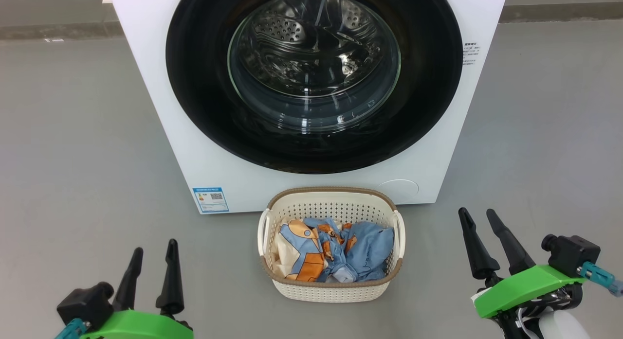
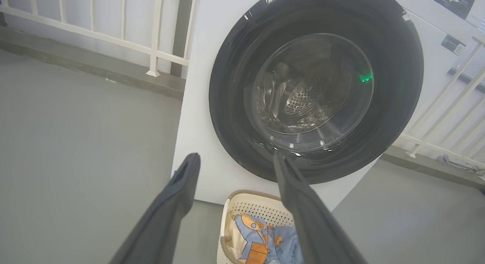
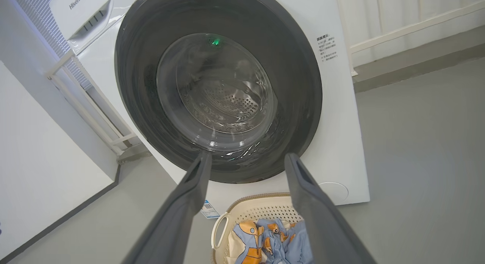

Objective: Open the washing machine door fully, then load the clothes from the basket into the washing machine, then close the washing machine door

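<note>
On the grey floor [image 1: 73, 134], basket [image 1: 331, 290] fronts washing machine [image 1: 160, 110]; left hand [image 1: 155, 247], right hand [image 1: 476, 211] released.

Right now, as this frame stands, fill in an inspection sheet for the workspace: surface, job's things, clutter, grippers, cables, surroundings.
Surface: plain grey floor, dry-looking, no marks seen.
Job's things: washing machine upright; washing machine door shut flat against its front; basket on the floor just before the machine; clothes piled inside the basket.
Clutter: nothing seen.
Grippers: left gripper open and holding nothing, low left of the basket; right gripper open and holding nothing, to the basket's right.
Cables: teal plug at each wrist camera; nothing else seen.
Surroundings: white railing behind the machine; blue label sticker on its front.
</note>
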Available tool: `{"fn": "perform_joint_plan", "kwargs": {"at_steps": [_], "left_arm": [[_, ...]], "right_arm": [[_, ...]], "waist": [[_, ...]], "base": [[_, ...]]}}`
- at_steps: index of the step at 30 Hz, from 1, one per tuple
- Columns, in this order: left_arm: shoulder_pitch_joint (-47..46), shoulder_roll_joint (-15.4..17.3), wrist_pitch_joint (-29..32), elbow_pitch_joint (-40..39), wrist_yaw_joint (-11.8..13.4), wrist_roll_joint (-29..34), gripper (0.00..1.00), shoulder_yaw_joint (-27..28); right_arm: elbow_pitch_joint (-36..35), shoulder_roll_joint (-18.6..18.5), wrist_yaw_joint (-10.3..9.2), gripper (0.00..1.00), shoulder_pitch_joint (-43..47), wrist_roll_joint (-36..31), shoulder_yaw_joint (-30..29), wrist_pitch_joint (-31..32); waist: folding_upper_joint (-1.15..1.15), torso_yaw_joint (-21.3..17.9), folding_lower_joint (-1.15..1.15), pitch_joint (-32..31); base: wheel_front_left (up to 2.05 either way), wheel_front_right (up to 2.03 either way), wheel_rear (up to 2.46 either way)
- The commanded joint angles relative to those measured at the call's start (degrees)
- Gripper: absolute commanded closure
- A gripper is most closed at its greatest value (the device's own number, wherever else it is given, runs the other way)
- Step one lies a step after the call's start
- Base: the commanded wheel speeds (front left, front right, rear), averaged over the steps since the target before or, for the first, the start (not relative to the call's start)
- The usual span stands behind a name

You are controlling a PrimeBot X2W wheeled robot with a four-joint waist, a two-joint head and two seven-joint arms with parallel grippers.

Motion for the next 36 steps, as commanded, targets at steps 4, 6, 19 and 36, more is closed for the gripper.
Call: {"fn": "perform_joint_plan", "kwargs": {"at_steps": [4,6,19,36], "left_arm": [[-3.3,0.6,-1.5,-1.7,0.3,3.8,0.0,1.2],[-3.4,0.6,-1.8,-1.6,0.3,4.6,0.0,1.2],[-3.7,0.6,-3.9,-1.0,0.9,10.7,0.0,1.2],[-4.1,0.6,-4.3,0.2,0.4,11.4,0.0,0.9]], "right_arm": [[-0.6,-0.1,0.08,0.0,-2.9,-4.8,1.0,-1.5],[-0.4,0.0,0.08,0.0,-3.0,-6.3,1.1,-1.8],[0.5,-0.3,0.09,0.0,-3.9,-13.3,3.0,-3.8],[1.5,-0.4,0.09,0.0,-4.0,-14.7,3.2,-4.3]], "waist": [[0.0,0.1,0.0,-0.1],[0.0,0.1,0.0,-0.1],[0.0,0.2,0.0,-0.4],[0.0,0.0,0.0,-0.5]], "base": [[0.0,0.0,0.0],[0.0,0.0,0.0],[0.0,0.0,0.0],[0.0,0.0,0.0]]}}
